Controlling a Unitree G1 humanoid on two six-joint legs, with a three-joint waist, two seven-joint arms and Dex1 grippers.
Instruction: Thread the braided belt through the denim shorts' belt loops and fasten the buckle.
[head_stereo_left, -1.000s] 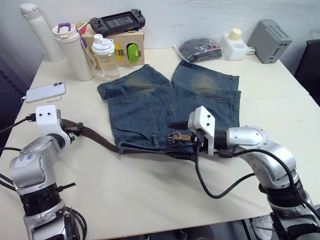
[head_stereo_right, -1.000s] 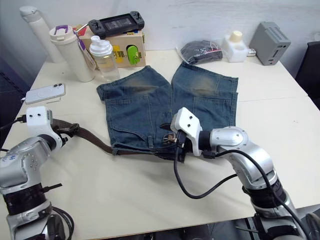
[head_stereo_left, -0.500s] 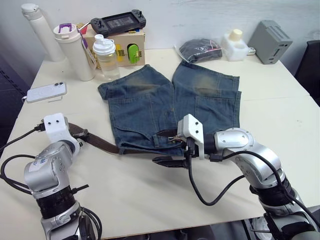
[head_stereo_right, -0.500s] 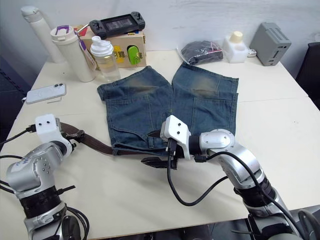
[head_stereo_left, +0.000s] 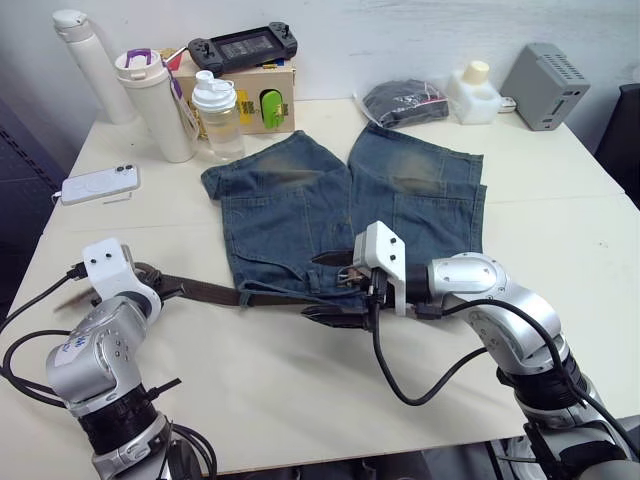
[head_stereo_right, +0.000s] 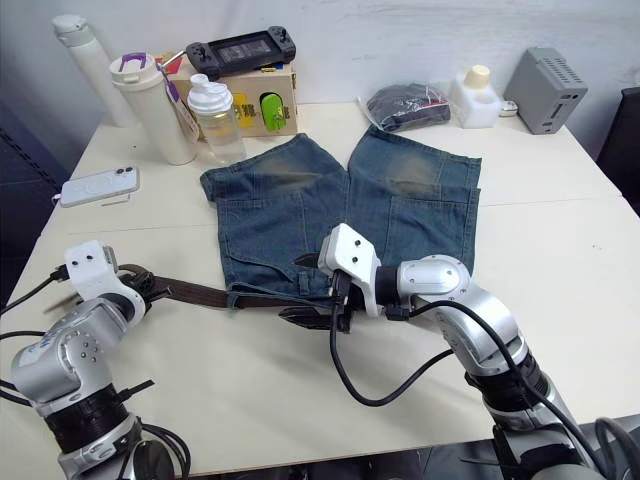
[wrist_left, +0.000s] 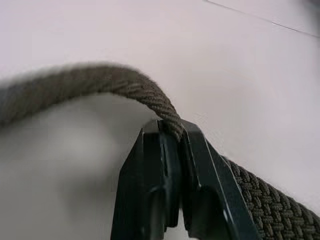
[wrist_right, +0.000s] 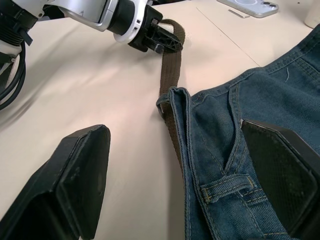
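The faded blue denim shorts lie flat mid-table, waistband toward me. The brown braided belt runs from my left gripper along the table into the waistband's left end. In the left wrist view the black fingers are shut on the belt. My right gripper hovers open over the waistband, one finger on each side of it, with a belt loop between the fingers. The buckle is hidden by the right gripper.
At the back stand a white thermos, a tumbler, a clear shaker, a box with a game console, a bagged dark bundle, a white bottle and a grey device. A phone lies at left.
My left gripper has closed on the belt and come down closer to the table. The right gripper has shifted left along the waistband, still open. The camera has shifted slightly.
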